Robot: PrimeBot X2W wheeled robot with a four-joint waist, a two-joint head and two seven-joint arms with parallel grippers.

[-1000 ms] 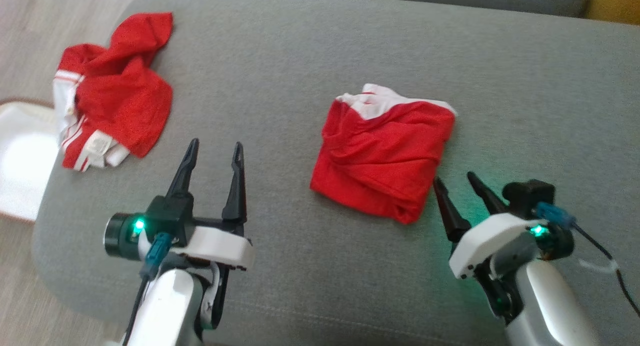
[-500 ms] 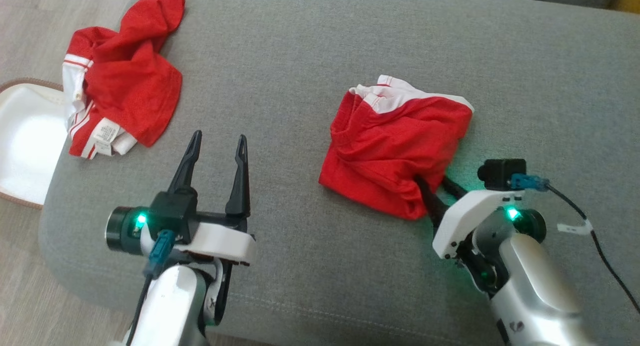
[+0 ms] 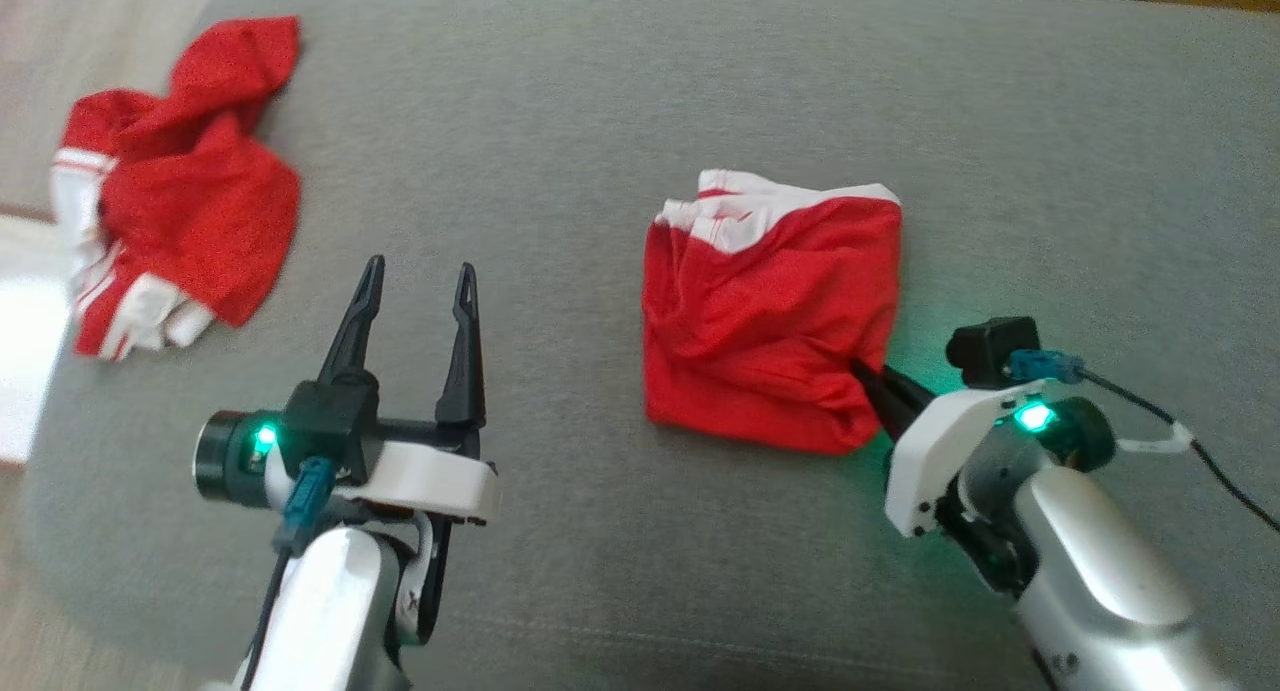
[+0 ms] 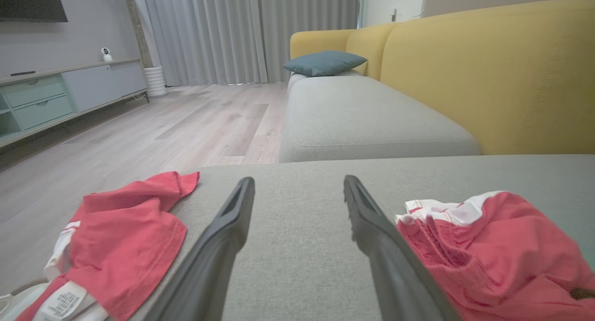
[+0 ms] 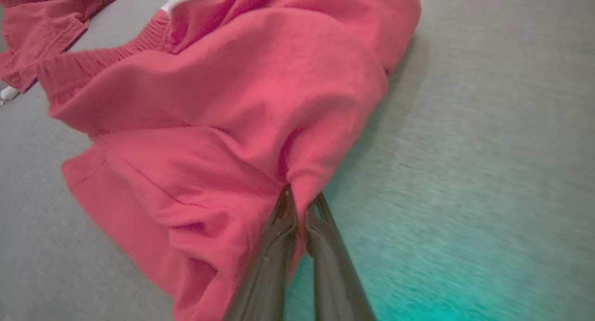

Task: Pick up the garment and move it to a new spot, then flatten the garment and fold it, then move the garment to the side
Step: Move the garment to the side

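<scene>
The folded garment (image 3: 770,321) lay mid-cushion (image 3: 600,121). The right pincer (image 3: 872,383) was clamped on its 5 o'clock corner, probably to drag it aside without spoiling the fold. The left pincer (image 3: 415,276) hung spread and empty at its 9 o'clock, clear of the pull.

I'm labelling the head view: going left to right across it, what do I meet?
First the crumpled garment → left hand, open and empty → folded garment → right hand, shut on that garment's near right corner.
</scene>
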